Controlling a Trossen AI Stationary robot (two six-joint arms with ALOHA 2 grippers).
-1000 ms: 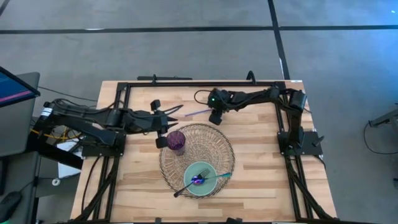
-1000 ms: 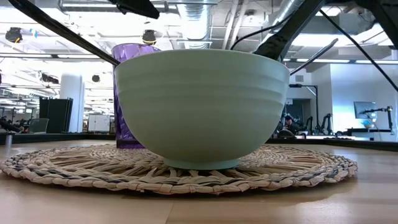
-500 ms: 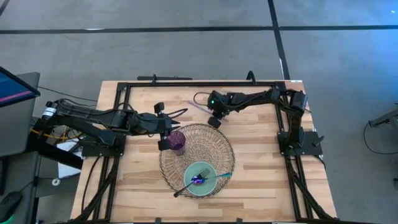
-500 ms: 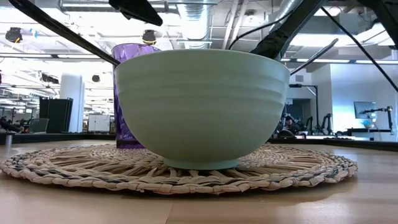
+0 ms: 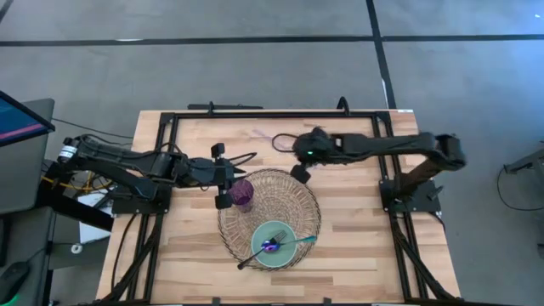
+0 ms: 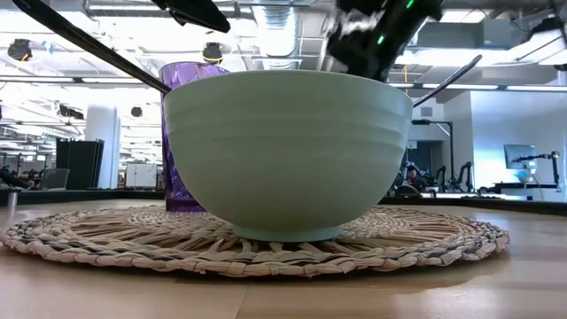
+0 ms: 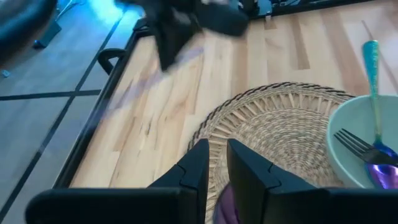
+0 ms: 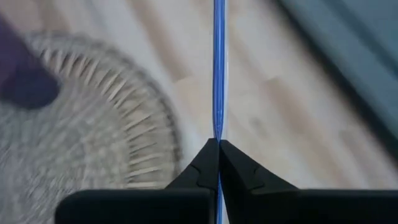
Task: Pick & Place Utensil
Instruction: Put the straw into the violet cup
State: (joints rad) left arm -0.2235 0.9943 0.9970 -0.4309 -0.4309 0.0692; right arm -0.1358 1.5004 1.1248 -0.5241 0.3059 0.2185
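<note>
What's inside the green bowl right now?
The high view shows the green bowl on the woven mat holding a dark fork, a teal-handled utensil and something purple, likely a spoon bowl. The bowl floor around them is bare.

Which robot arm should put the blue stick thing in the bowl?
Probably the right arm. Its gripper is already shut on the blue utensil, beside the woven mat that holds the bowl. The left gripper holds nothing and hovers by the purple cup.
</note>
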